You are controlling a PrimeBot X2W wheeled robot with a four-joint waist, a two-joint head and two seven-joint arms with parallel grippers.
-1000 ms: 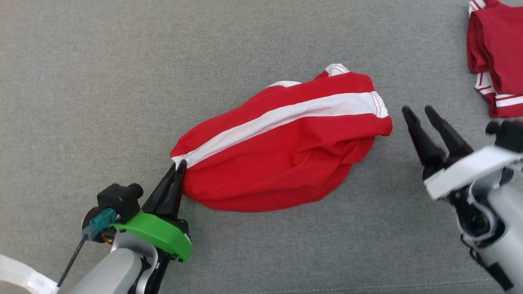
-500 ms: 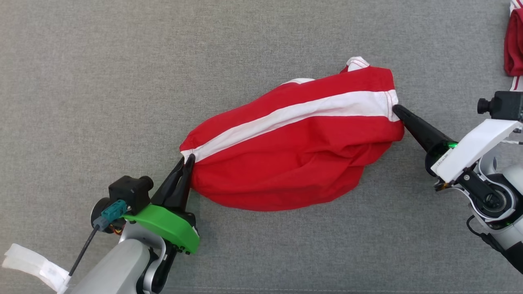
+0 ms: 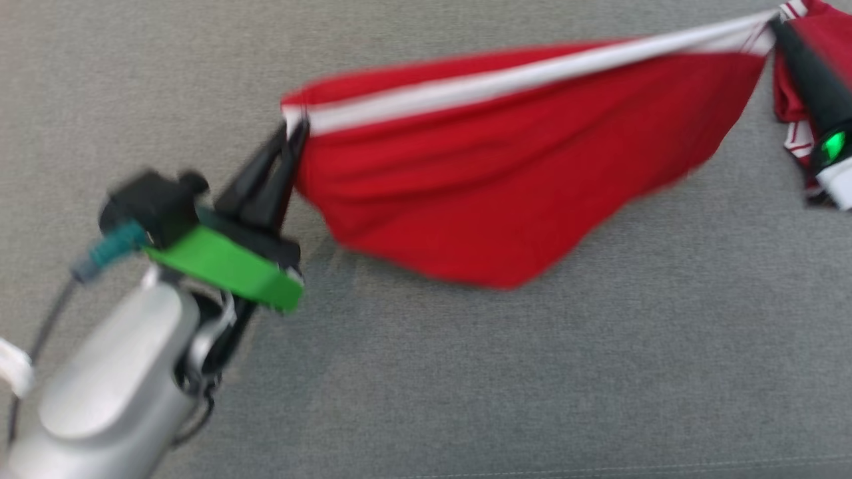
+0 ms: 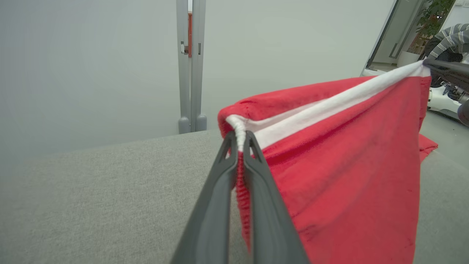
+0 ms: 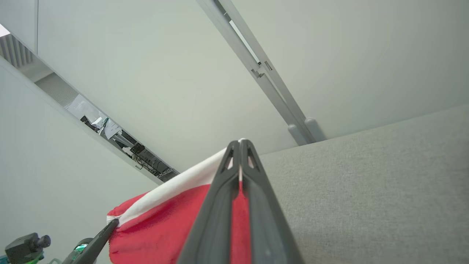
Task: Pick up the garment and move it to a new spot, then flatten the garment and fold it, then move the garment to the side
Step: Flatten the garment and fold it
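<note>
On my left arm I see the left gripper [image 3: 296,126] as two long black fingers tapering to narrow points. Close up they read as dark grey plastic with small triangular cut-outs just behind the tips. Behind them sit a bright green curved wrist plate [image 3: 226,269], a boxy black wrist camera [image 3: 150,206] with a teal plug [image 3: 113,245] and a thin dark cable [image 3: 40,332], then a smooth silver-grey forearm shell [image 3: 113,399]. The right gripper [image 3: 777,25] has the same dark fingers, a glowing green light [image 3: 832,145] and a white wrist plate [image 3: 840,186].
</note>
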